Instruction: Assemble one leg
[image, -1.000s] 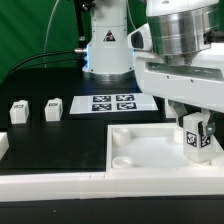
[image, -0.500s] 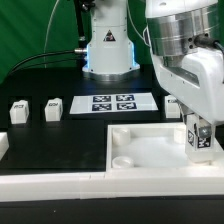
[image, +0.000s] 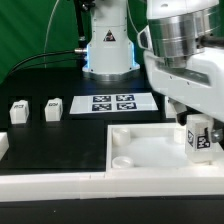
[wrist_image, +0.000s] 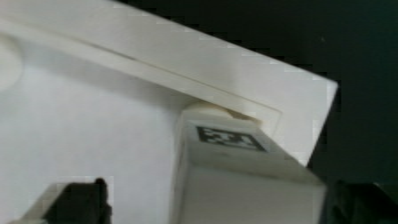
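The leg (image: 200, 140), a small white block with a tag on its face, stands upright at the near right corner of the white tray (image: 150, 152). My gripper (image: 199, 128) is around its top. In the wrist view the leg (wrist_image: 249, 175) sits at a corner socket of the tray (wrist_image: 89, 110). One dark finger (wrist_image: 75, 200) stands clearly apart from the leg's side. The other side is dark and hard to read. The gripper (wrist_image: 210, 208) looks open around the leg.
Two more legs (image: 18, 111) (image: 52, 109) stand at the exterior view's left. The marker board (image: 112, 103) lies behind the tray, in front of the arm's base (image: 108, 50). A white part (image: 3, 146) shows at the left edge.
The hand has turned about the leg. The leg is still at the tray's corner.
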